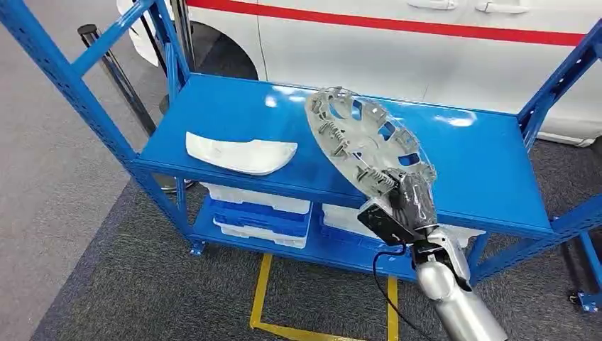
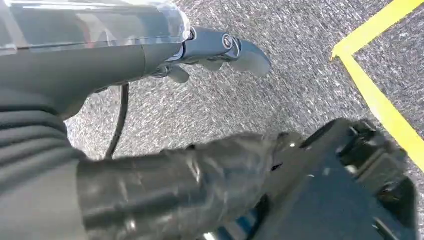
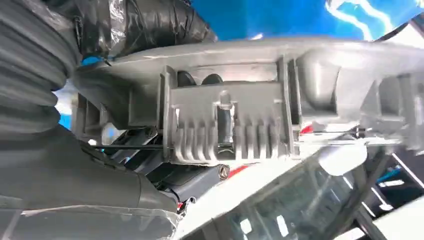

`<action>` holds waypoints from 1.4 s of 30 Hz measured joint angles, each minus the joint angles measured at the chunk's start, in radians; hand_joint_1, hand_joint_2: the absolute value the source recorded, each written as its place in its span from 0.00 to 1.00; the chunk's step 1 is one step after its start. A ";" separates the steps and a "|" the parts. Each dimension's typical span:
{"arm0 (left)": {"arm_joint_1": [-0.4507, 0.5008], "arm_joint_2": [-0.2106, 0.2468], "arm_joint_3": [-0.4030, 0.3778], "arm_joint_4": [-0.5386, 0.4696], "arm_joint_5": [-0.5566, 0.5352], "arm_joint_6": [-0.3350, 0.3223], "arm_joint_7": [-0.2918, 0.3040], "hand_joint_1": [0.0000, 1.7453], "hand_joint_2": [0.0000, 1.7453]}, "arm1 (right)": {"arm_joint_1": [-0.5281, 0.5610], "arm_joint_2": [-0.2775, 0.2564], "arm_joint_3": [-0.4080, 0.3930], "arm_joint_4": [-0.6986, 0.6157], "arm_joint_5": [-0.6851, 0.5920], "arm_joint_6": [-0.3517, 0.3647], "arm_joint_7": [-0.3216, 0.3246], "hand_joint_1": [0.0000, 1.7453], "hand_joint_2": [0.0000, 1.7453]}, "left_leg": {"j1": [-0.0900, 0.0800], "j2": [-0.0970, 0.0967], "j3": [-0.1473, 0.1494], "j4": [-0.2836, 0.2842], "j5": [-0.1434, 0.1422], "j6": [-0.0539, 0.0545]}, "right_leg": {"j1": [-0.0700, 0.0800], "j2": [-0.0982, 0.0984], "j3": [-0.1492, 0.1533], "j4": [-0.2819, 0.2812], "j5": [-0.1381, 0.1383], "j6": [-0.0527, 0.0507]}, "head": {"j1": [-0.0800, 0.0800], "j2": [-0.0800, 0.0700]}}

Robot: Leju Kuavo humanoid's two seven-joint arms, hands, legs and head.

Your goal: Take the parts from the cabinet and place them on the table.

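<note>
Right hand (image 1: 415,202) grips near rim of wheel cover (image 1: 369,142), tilted above right half of top shelf (image 1: 234,114); white part (image 1: 241,153) lies left, well apart; left hand (image 2: 210,50) hangs over floor, holding nothing, fingers apart; step: lifting cover out; next: carry to table.

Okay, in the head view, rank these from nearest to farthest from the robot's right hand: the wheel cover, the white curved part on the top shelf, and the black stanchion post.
1. Wheel cover: held in the right hand, tilted above the top shelf.
2. White curved part: lying on the shelf's left side.
3. Black stanchion post: on the floor beyond the rack's far left corner.
</note>
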 joint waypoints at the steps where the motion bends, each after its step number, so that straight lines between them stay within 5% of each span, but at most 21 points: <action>1: -0.001 0.000 0.000 0.000 0.000 0.000 -0.001 0.00 1.00 | 0.004 0.004 -0.010 -0.003 -0.027 0.006 0.000 1.00 1.00 | 0.000 0.000 0.038 -0.083 0.050 0.001 | -0.001 0.003 0.001 0.004 -0.003 0.002 | 0.000 0.000; 2: -0.002 0.000 0.000 0.000 0.000 0.000 -0.005 0.00 1.00 | 0.007 0.010 -0.019 -0.010 -0.057 0.014 -0.005 1.00 1.00 | 0.000 0.001 0.081 -0.177 0.096 0.004 | -0.001 0.005 0.000 0.012 -0.007 0.006 | 0.000 0.000; 3: -0.003 0.000 0.000 0.000 0.000 -0.001 -0.008 0.00 1.00 | 0.010 0.015 -0.027 -0.014 -0.096 0.025 -0.017 1.00 1.00 | -0.001 0.000 0.100 -0.217 0.088 0.008 | 0.000 0.006 -0.003 0.018 -0.012 0.011 | 0.001 0.000; 7: -0.008 0.000 -0.001 -0.001 -0.002 -0.006 -0.009 0.00 1.00 | 0.014 0.037 -0.056 -0.042 -0.248 0.061 -0.028 1.00 1.00 | -0.008 -0.002 0.102 -0.229 0.091 0.023 | 0.004 0.009 -0.009 0.024 -0.009 0.028 | 0.001 0.000; 9: -0.012 0.000 -0.002 -0.003 -0.007 -0.006 -0.007 0.00 1.00 | 0.015 0.045 -0.074 -0.059 -0.340 0.077 -0.031 1.00 1.00 | 0.001 0.002 0.108 -0.242 0.101 0.038 | 0.001 0.008 -0.018 0.048 -0.033 0.040 | 0.003 0.000; 12: -0.015 0.000 -0.003 -0.003 -0.008 -0.005 -0.009 0.00 1.00 | 0.025 0.053 -0.090 -0.062 -0.404 0.089 -0.051 1.00 1.00 | 0.000 0.003 0.107 -0.244 0.103 0.044 | -0.007 0.004 -0.110 0.250 -0.135 0.055 | 0.002 0.000; 14: -0.015 0.000 -0.005 -0.003 -0.012 -0.005 -0.009 0.00 1.00 | 0.029 0.062 -0.100 -0.062 -0.445 0.087 -0.065 1.00 1.00 | 0.000 0.002 0.107 -0.243 0.103 0.044 | -0.012 0.004 -0.142 0.312 -0.138 0.058 | 0.002 0.000; 15: -0.016 0.000 -0.006 -0.003 -0.016 -0.005 -0.008 0.00 1.00 | 0.024 0.068 -0.102 -0.064 -0.465 0.086 -0.067 1.00 1.00 | 0.000 0.002 0.108 -0.243 0.102 0.043 | -0.013 0.003 -0.126 0.277 -0.107 0.057 | 0.002 0.000; 17: -0.022 -0.001 -0.013 -0.003 -0.024 -0.006 -0.003 0.00 1.00 | 0.012 0.076 -0.113 -0.068 -0.506 0.087 -0.063 1.00 1.00 | 0.000 0.000 0.112 -0.244 0.101 0.041 | -0.013 0.003 -0.039 0.102 -0.016 0.049 | 0.002 0.000; 18: -0.023 -0.002 -0.016 -0.004 -0.026 -0.005 -0.003 0.00 1.00 | 0.007 0.078 -0.116 -0.068 -0.516 0.088 -0.063 1.00 1.00 | 0.000 0.001 0.113 -0.244 0.100 0.039 | -0.012 0.003 -0.009 0.032 -0.004 0.045 | 0.002 0.000; 22: -0.026 -0.003 -0.028 -0.004 -0.034 -0.003 -0.003 0.00 1.00 | -0.001 0.091 -0.119 -0.068 -0.555 0.100 -0.076 1.00 1.00 | -0.001 0.000 0.111 -0.254 0.107 0.015 | 0.001 0.005 -0.003 0.014 -0.010 0.032 | 0.001 0.000; 24: -0.031 -0.003 -0.037 -0.008 -0.053 -0.003 0.000 0.00 1.00 | -0.017 0.099 -0.119 -0.072 -0.589 0.114 -0.076 1.00 1.00 | -0.002 0.001 0.105 -0.241 0.092 0.005 | -0.008 0.000 0.010 -0.011 0.003 0.014 | 0.000 0.000; 28: -0.040 -0.003 -0.054 -0.009 -0.068 0.004 0.006 0.00 1.00 | -0.054 0.120 -0.119 -0.081 -0.647 0.136 -0.065 1.00 1.00 | -0.002 0.000 -0.016 0.015 -0.029 -0.001 | -0.002 -0.002 0.009 -0.011 0.002 0.000 | 0.001 0.000; 30: -0.038 -0.005 -0.055 -0.010 -0.055 0.027 -0.001 0.00 1.00 | -0.054 0.122 -0.119 -0.086 -0.700 0.165 -0.065 1.00 1.00 | -0.001 0.000 -0.024 0.022 0.000 -0.004 | -0.001 -0.002 0.008 -0.005 -0.001 -0.002 | 0.000 0.000; 33: -0.037 -0.004 -0.042 -0.018 -0.014 0.051 -0.044 0.00 1.00 | -0.053 0.122 -0.119 -0.108 -0.757 0.191 -0.071 1.00 1.00 | 0.002 0.002 0.076 -0.200 0.122 0.000 | -0.002 -0.001 0.007 0.014 -0.016 0.007 | 0.000 0.000; 34: -0.037 -0.004 -0.040 -0.018 -0.009 0.052 -0.049 0.00 1.00 | -0.053 0.121 -0.119 -0.110 -0.764 0.195 -0.076 1.00 1.00 | -0.001 0.001 0.089 -0.220 0.104 0.003 | 0.005 -0.001 -0.002 0.025 -0.021 0.014 | 0.000 0.000; 39: -0.027 -0.003 -0.029 -0.023 -0.009 0.059 -0.058 0.00 1.00 | -0.048 0.120 -0.119 -0.126 -0.772 0.197 -0.081 1.00 1.00 | 0.001 0.000 0.086 -0.238 0.114 0.031 | -0.001 -0.002 -0.014 0.037 -0.030 0.035 | 0.002 0.000; 42: -0.033 -0.003 -0.028 -0.027 -0.022 0.084 -0.055 0.00 1.00 | -0.048 0.119 -0.119 -0.134 -0.810 0.218 -0.084 1.00 1.00 | 0.002 0.000 0.087 -0.241 0.114 0.041 | -0.006 -0.001 -0.094 0.210 -0.122 0.051 | 0.002 0.000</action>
